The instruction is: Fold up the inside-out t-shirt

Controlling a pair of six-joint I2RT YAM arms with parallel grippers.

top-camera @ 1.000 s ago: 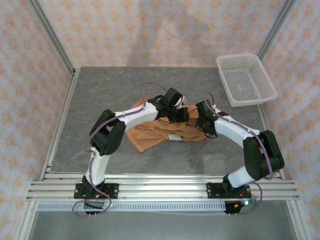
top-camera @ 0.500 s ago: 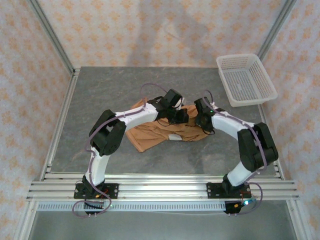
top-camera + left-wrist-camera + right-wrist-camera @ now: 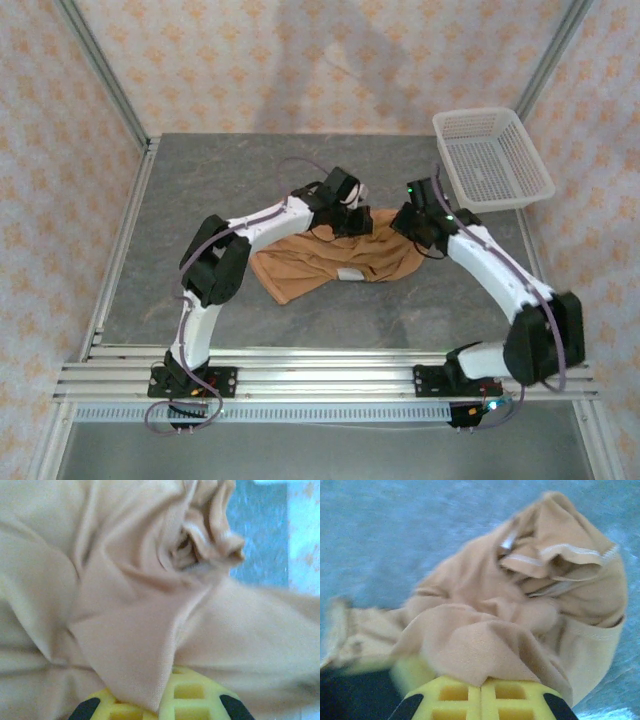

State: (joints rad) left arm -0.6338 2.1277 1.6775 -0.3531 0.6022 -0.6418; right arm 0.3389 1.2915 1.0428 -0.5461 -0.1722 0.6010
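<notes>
Left fingers (image 3: 182, 694), yellow and seen from the left wrist camera, are pressed together on a fold of the inside-out t-shirt (image 3: 325, 268), the tan cloth rising out from between their tips and spreading in deep creases. Right fingers (image 3: 495, 692) are likewise pressed together with a bunch of the same cloth gathered over their tips, so each pair pinches the garment. From above, the left fingers (image 3: 350, 213) sit at the far edge of the shirt near its middle, and the right fingers (image 3: 418, 226) sit at its far right end, the two pairs near each other but apart. The shirt lies crumpled on the grey tabletop (image 3: 220, 190), roughly in the centre, stretching from the near left up toward both pairs of fingers. A small white label (image 3: 349, 274) shows on its near side, and a pale stitched hem (image 3: 570, 552) curls open in the right wrist view. A white mesh basket (image 3: 492, 160) stands at the far right corner, well apart from the shirt.
</notes>
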